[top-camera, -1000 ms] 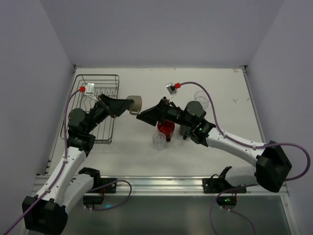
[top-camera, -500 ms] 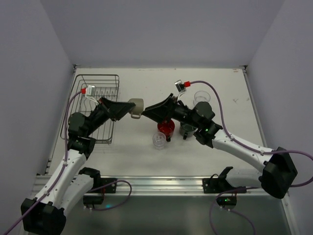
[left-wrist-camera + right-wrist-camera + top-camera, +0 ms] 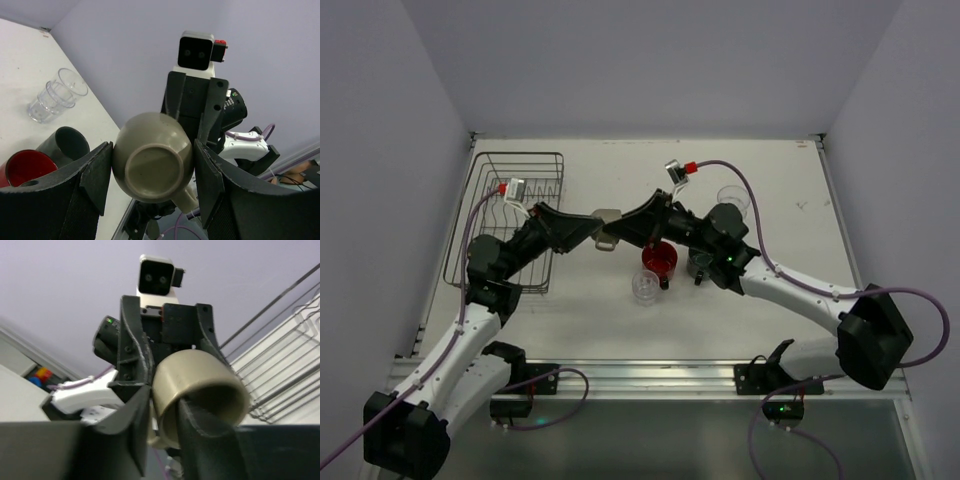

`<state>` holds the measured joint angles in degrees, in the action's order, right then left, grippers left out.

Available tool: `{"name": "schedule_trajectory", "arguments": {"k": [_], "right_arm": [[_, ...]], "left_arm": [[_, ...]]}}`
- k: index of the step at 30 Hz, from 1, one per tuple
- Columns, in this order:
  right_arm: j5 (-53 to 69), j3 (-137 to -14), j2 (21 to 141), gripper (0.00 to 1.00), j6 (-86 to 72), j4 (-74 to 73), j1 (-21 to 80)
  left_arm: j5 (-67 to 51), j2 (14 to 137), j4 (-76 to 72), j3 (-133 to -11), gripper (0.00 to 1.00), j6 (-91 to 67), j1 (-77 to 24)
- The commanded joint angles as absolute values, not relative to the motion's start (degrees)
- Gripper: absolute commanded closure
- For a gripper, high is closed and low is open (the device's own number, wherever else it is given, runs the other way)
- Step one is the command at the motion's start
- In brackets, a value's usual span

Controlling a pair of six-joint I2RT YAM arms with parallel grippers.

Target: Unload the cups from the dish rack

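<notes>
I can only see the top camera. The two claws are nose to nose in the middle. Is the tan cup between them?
Observer: Yes. On the left wrist camera the left claw hugs the tan cup by its sides, bottom facing that camera.
Operator: Is the other claw holding it too?
Observer: On the right wrist camera the right claw has one finger inside the cup's mouth, one outside. I can't tell if it's squeezing.

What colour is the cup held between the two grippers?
The cup is greyish tan, clearest in the left wrist view.
</notes>
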<state>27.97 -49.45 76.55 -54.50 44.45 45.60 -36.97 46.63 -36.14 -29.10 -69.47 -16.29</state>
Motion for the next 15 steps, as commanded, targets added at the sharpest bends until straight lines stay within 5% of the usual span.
{"name": "schedule_trajectory", "arguments": {"k": [1,4,8,10,15], "right_arm": [[28.0,-52.1,78.0,0.76,-56.4,52.7,45.2],[27.5,-50.0,78.9,0.98,-58.7,56.2,44.9],[25.2,-45.9,75.9,1.00,-59.5,57.4,44.4],[25.3,-42.6,72.5,1.00,-58.8,57.3,43.2],[26.2,-36.3,63.8,1.00,-53.6,45.5,39.2]], "left_arm": [[-38.2,46.2,-42.4,-28.1,0.91,-72.2,-17.1],[-37.6,45.4,-42.8,-26.7,0.80,-72.2,-17.1],[-36.4,43.6,-34.3,-28.5,0.30,-66.1,-17.1],[-33.2,41.5,-28.2,-31.8,0.15,-60.2,-17.1],[-25.2,36.4,-8.0,-39.9,0.00,-48.5,-17.1]]}}
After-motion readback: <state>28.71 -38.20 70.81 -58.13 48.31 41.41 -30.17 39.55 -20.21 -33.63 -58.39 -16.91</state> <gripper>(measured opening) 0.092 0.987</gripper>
